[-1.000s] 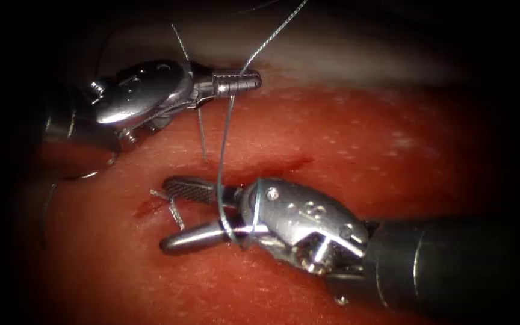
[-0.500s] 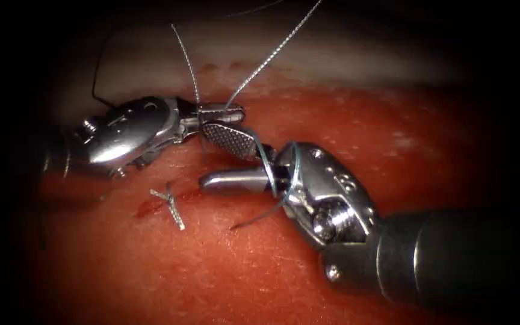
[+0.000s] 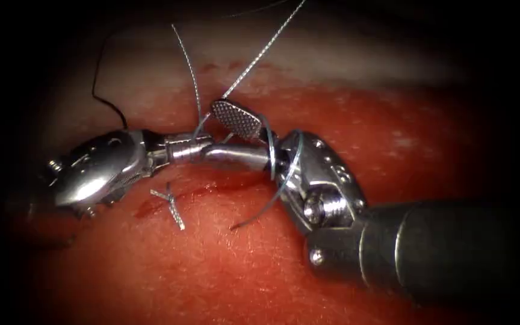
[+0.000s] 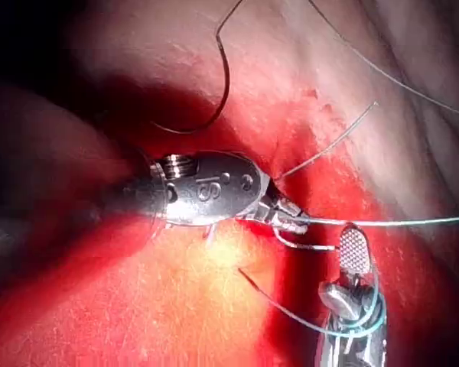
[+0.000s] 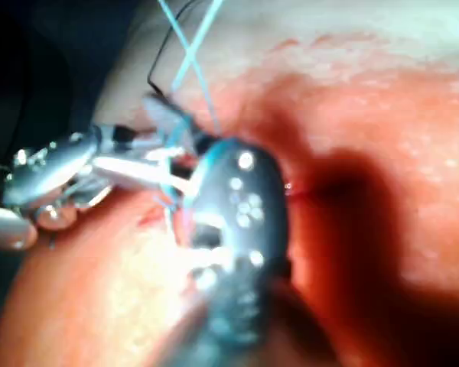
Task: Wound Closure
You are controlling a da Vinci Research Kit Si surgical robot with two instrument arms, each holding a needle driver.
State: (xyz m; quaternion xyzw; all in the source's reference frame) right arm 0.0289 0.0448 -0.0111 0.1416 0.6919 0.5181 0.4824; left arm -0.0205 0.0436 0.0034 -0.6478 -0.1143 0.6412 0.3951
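My left tool (image 3: 192, 147) comes in from the left with its jaws shut on the thread (image 3: 254, 60), just above the cut (image 3: 212, 188). From those jaws one strand climbs away over the pale far tissue. My right tool (image 3: 213, 130) reaches in from the right with its jaws open and empty, and the left tool's tip sits at their mouth. A loop of thread (image 3: 296, 157) wraps its neck, and a free end trails onto the tissue (image 3: 254, 218). A thin dark curve (image 3: 96, 84) behind the left tool looks like the needle (image 4: 223, 84), held by neither tool. The left tool (image 4: 287, 219) also grips thread in its wrist view.
Short cut ends of thread (image 3: 174, 207) stick up at the left end of the cut, beside a smear of red fluid (image 3: 145, 207). The right tool's thick shaft (image 3: 440, 253) covers the lower right of the tissue. The pale tissue edge (image 3: 344, 60) runs behind.
The right tool, jaws open and thread looped round it, rose from below the cut to the left tool's tip. The left tool dropped down and to the left, still holding thread.
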